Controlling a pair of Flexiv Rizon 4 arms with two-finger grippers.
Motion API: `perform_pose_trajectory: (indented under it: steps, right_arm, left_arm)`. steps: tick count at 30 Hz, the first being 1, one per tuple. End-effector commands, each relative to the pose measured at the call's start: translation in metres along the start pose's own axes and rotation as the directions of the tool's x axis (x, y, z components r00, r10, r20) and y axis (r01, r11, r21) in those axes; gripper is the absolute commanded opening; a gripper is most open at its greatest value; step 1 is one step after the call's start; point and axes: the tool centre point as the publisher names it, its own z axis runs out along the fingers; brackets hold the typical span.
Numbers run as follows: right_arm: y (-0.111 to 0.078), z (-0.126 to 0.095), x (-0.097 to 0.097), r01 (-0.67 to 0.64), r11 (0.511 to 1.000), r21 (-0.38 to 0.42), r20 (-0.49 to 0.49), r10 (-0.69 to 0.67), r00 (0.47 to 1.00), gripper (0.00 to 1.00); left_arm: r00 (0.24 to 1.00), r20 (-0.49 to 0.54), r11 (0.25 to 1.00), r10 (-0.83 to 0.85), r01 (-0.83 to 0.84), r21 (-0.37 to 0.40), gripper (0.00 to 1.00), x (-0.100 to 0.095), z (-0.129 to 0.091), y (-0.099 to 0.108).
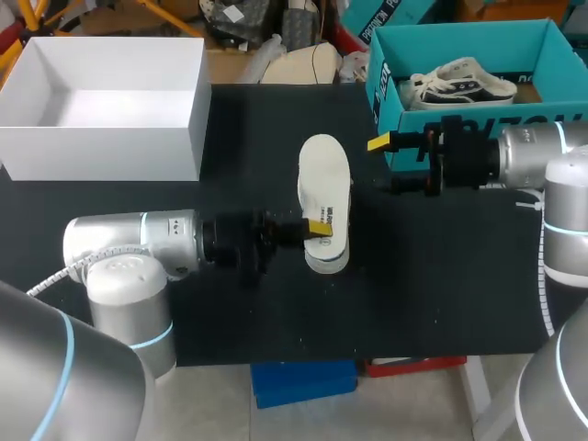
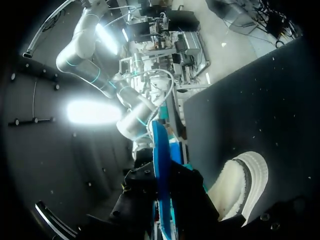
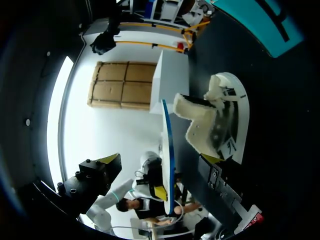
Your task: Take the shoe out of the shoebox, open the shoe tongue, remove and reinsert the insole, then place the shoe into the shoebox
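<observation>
My head camera sits high behind the robot and looks down on the black desk (image 1: 441,303), far enough back to hold most of its top. The left wrist camera rides low and close over the desk, facing right across it. The white shoe (image 2: 240,185) lies just beside its lens, with my right arm (image 2: 132,112) beyond. The right wrist camera also sits low but faces left, with the shoe (image 3: 215,120) near and the white box (image 3: 172,75) farther off. All three views share the shoe and the middle of the desk.
</observation>
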Motion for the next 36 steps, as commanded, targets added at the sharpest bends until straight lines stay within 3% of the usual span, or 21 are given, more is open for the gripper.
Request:
perform_pose_trajectory:
  steps: [1, 6, 15, 16, 17, 18, 19, 26, 36]
  right_arm:
    - [-0.001, 0.001, 0.000, 0.000, 1.000, -0.002, 0.001, 0.000, 1.000, 1.00]
    - [-0.003, 0.016, -0.003, 0.069, 0.997, 0.038, -0.072, -0.066, 0.995, 1.00]
    - [-0.024, 0.056, -0.010, 0.104, 0.989, 0.103, -0.102, -0.093, 0.990, 1.00]
    - [-0.026, 0.059, -0.010, 0.105, 0.988, 0.109, -0.102, -0.094, 0.990, 0.98]
    - [-0.028, 0.061, -0.010, 0.107, 0.988, 0.111, -0.101, -0.095, 0.990, 0.87]
    - [-0.029, 0.062, -0.009, 0.108, 0.988, 0.113, -0.096, -0.098, 0.991, 0.61]
    - [-0.031, 0.064, -0.009, 0.108, 0.987, 0.116, -0.089, -0.098, 0.991, 0.47]
    - [-0.036, 0.074, -0.014, 0.108, 0.985, 0.131, -0.075, -0.099, 0.992, 0.44]
    - [-0.023, 0.076, -0.019, 0.115, 0.985, 0.126, -0.067, -0.107, 0.992, 0.38]
  left_arm:
    - [1.000, -0.001, 1.000, 0.003, -0.003, 0.002, 0.00, 0.000, -0.002, 0.001]
    - [1.000, -0.001, 1.000, 0.003, -0.003, 0.002, 0.00, 0.000, -0.002, 0.001]
    - [1.000, -0.001, 1.000, 0.003, -0.003, 0.002, 0.00, 0.000, -0.002, 0.001]
    - [1.000, -0.001, 1.000, 0.003, -0.003, 0.002, 0.00, 0.000, -0.002, 0.001]
    - [1.000, -0.001, 1.000, 0.003, -0.003, 0.002, 0.00, 0.000, -0.002, 0.001]
    - [1.000, -0.001, 1.000, 0.003, -0.003, 0.002, 0.00, 0.000, -0.002, 0.001]
    - [1.000, -0.001, 1.000, 0.003, -0.003, 0.002, 0.00, 0.000, -0.002, 0.001]
    - [1.000, -0.001, 1.000, 0.003, -0.003, 0.002, 0.00, 0.000, -0.002, 0.001]
    - [1.000, -0.001, 1.000, 0.003, -0.003, 0.002, 0.00, 0.000, -0.002, 0.001]
